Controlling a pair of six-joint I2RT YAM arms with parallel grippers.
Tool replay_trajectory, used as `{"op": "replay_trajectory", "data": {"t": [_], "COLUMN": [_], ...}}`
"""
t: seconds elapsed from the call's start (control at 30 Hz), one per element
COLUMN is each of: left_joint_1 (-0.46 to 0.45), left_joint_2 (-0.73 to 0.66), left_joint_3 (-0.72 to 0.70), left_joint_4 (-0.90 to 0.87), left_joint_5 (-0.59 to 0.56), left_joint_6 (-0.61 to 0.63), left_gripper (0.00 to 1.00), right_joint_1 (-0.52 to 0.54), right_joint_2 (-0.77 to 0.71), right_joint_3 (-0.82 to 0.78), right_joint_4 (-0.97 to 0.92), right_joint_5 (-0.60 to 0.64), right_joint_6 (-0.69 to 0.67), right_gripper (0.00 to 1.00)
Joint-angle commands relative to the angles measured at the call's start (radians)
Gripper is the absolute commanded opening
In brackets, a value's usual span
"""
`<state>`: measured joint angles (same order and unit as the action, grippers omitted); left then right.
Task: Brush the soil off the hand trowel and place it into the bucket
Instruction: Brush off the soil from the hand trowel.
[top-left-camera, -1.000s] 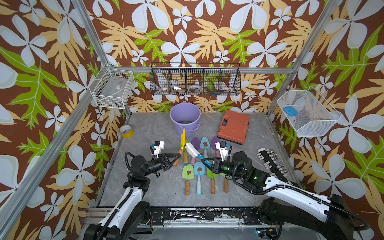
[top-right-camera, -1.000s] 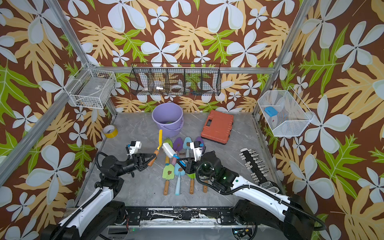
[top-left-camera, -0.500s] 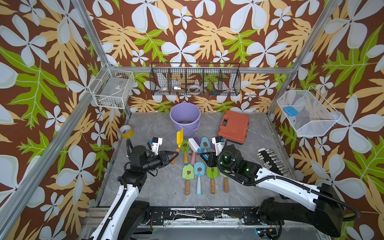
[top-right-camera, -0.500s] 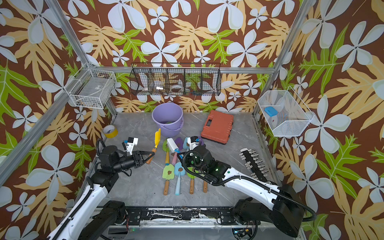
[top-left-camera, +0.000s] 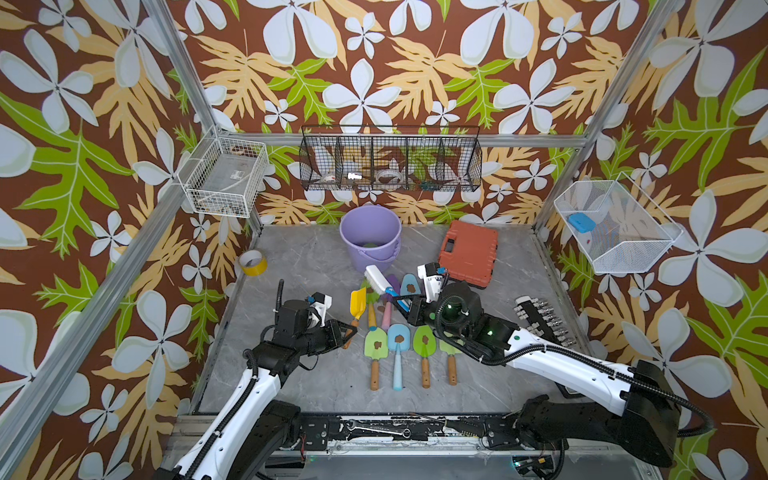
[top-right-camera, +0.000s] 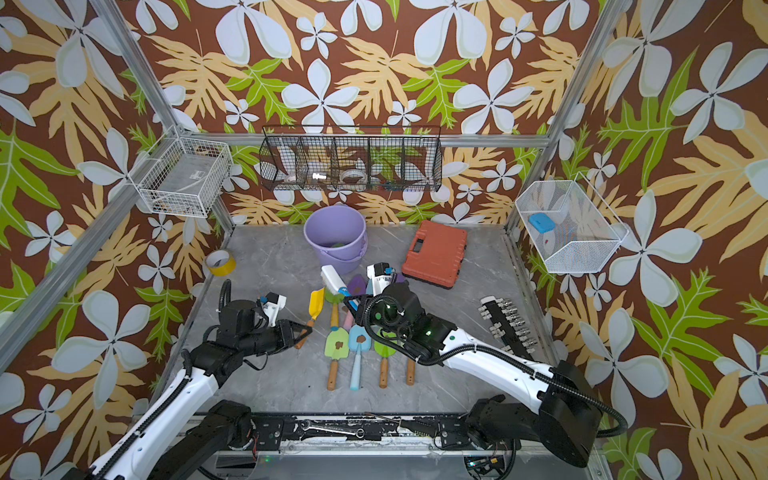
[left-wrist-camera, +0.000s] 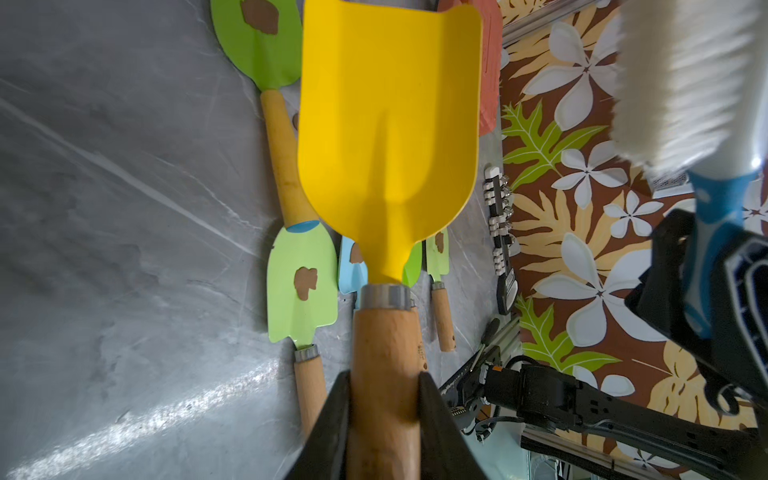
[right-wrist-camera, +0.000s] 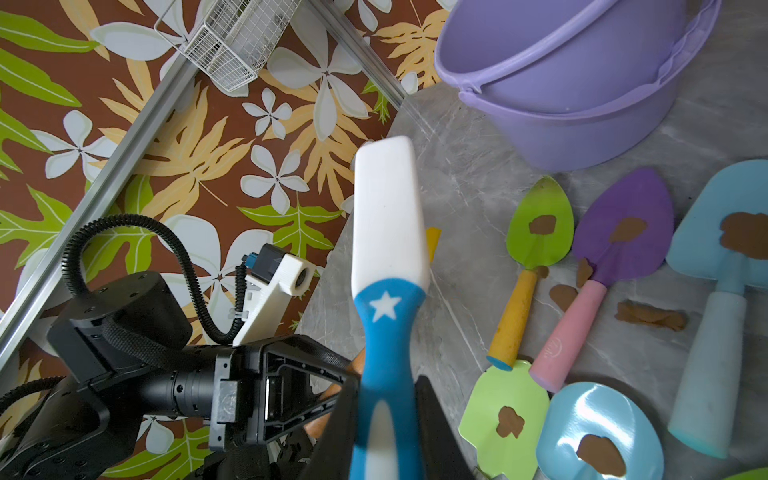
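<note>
Left claw (left-wrist-camera: 383, 388) clenched on yellow trowel (left-wrist-camera: 386, 124) handle, blade pointing toward bucket (top-left-camera: 358, 254); right claw (right-wrist-camera: 385, 395) gripping brush (right-wrist-camera: 386, 208)

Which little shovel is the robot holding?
Find the purple bucket at the back of the grey table; colourful shovels lie in front of it. The left claw grips one by its wooden handle: the only yellow blade, without the brown soil seen on its neighbours.
</note>
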<state>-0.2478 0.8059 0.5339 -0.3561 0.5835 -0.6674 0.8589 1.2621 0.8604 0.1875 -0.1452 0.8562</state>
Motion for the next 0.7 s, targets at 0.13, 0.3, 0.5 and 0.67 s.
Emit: {"op": "replay_trajectory", "data": {"t": [0.13,0.3,0.5,0.67], "left_joint_1": [-0.101,-0.144,-0.297,-0.347], "left_joint_2": [0.078,0.130,0.174,0.191], "left_joint_3": [0.183,0.298,0.448,0.472], "left_joint_4": [-0.262,-0.411,-0.555,-0.574], "left_joint_5": [-0.308,-0.493,-0.765,-0.795], "left_joint_6": [0.120,0.182,0.192,0.197], "left_gripper": [0.00,0.00,0.00,0.00], "right_joint_1": [0.068,0.124,0.143,0.142], "right_joint_2": [0.056,0.153,0.218,0.192], "right_joint_3": [0.130,0.247,0.261,0.266], "right_joint_4": [-0.197,-0.383,-0.390,-0.372], "right_joint_5": [0.028,0.059,0.100,0.161], "right_joint_6": [-0.104,-0.178,-0.216,-0.232], "right_gripper": [0.00,0.00,0.00,0.00]}}
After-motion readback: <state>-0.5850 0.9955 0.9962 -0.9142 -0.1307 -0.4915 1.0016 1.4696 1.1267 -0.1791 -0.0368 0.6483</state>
